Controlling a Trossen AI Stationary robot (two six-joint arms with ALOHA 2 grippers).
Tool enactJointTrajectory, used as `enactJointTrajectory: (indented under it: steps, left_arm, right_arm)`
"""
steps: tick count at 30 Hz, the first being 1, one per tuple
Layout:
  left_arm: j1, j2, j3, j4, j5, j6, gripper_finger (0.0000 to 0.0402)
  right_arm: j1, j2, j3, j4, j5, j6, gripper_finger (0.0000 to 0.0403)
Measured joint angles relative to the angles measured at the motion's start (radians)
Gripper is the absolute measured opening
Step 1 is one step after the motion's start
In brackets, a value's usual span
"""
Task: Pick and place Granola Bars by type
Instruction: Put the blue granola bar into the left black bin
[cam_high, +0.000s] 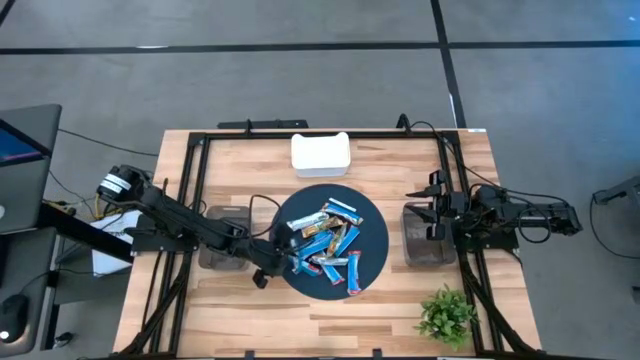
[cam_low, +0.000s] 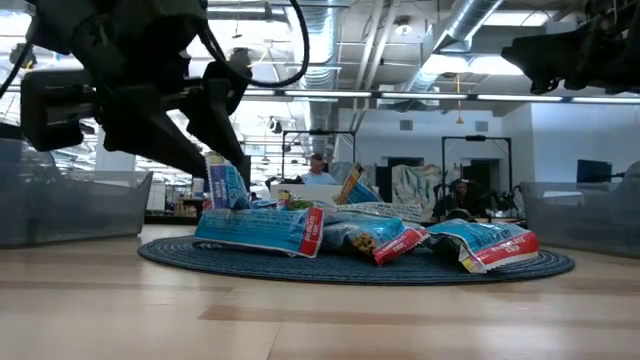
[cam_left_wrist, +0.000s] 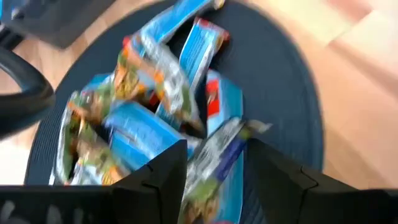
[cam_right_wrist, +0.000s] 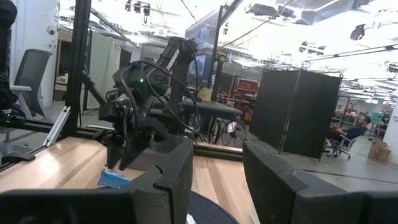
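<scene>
A heap of granola bars (cam_high: 328, 240), mostly shiny blue with some red ends, lies on a dark round mat (cam_high: 372, 215) in the middle of the table. My left gripper (cam_high: 283, 262) slants down at the heap's left edge. It is open, with one finger (cam_left_wrist: 168, 168) on each side of a silver-and-blue bar (cam_left_wrist: 217, 155). In the low view my left gripper (cam_low: 225, 150) stands just over a bar that sticks up (cam_low: 224, 188). My right gripper (cam_high: 437, 205) waits open at the table's right side. My left gripper's fingers stand on either side of the silver-and-blue bar (cam_left_wrist: 210, 163), slanting down from the table's left. I cannot tell whether they touch it. The bar lies on the heap.
A grey bin (cam_high: 222, 240) stands left of the mat under my left arm, and another grey bin (cam_high: 428, 238) stands right of it. A white container (cam_high: 320, 153) sits at the far edge. A small green plant (cam_high: 447, 315) is at the near right corner.
</scene>
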Motion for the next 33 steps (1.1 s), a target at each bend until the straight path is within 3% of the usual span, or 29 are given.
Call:
enactJointTrajectory:
  steps: [14, 26, 33]
  left_arm:
    - [0.041, 0.0, 0.0, 0.018, 0.114, 0.013, 0.0162]
    - [0.044, 0.0, -0.001, 0.022, 0.131, 0.025, 0.0117]
    - [0.073, 0.103, 0.0, 0.111, 0.181, 0.03, 0.0115]
  right_arm:
    - [0.0, 0.0, 0.0, 0.002, 0.0, 0.0, 0.0134]
    - [0.0, 0.0, 0.0, 0.002, 0.0, 0.0, 0.0134]
    - [0.0, 0.0, 0.0, 0.002, 0.0, 0.0, 0.0134]
